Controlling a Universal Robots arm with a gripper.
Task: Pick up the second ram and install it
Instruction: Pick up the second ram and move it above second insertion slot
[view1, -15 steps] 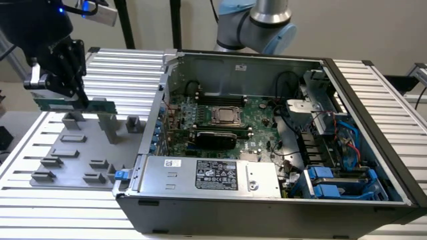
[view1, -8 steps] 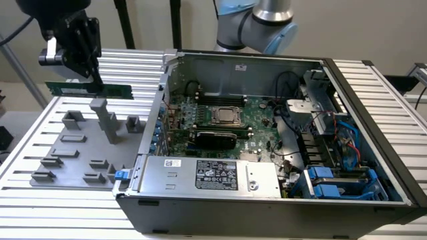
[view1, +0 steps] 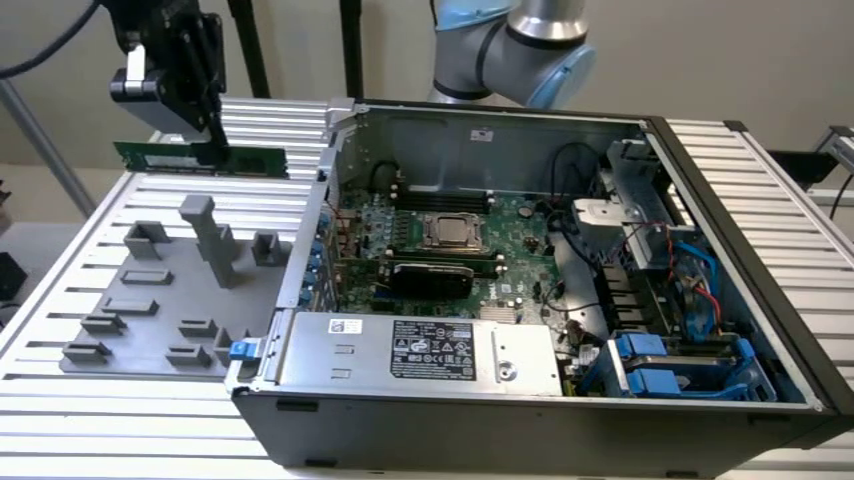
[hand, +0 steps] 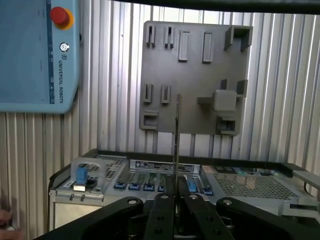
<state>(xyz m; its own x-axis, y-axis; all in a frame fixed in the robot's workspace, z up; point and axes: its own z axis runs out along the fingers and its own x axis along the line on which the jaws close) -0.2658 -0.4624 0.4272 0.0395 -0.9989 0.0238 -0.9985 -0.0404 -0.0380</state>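
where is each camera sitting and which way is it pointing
Exterior view: off the arm, looking down into the open dark computer case; the grey-blue robot arm and black pincer show.
Wrist view: on the wrist, looking along the pincer at the grey plastic holder plate; its fingers show.
Shared: the long thin green circuit-board ram stick clamped in the pincer, the plate, the case.

One ram stick (view1: 254, 160) is held by one claw (view1: 214, 148). Below the claw, one grey block plate (view1: 160, 300) is counted; off to its side, one open computer case (view1: 534, 440), one motherboard (view1: 514, 225) and one power supply (view1: 427, 350).
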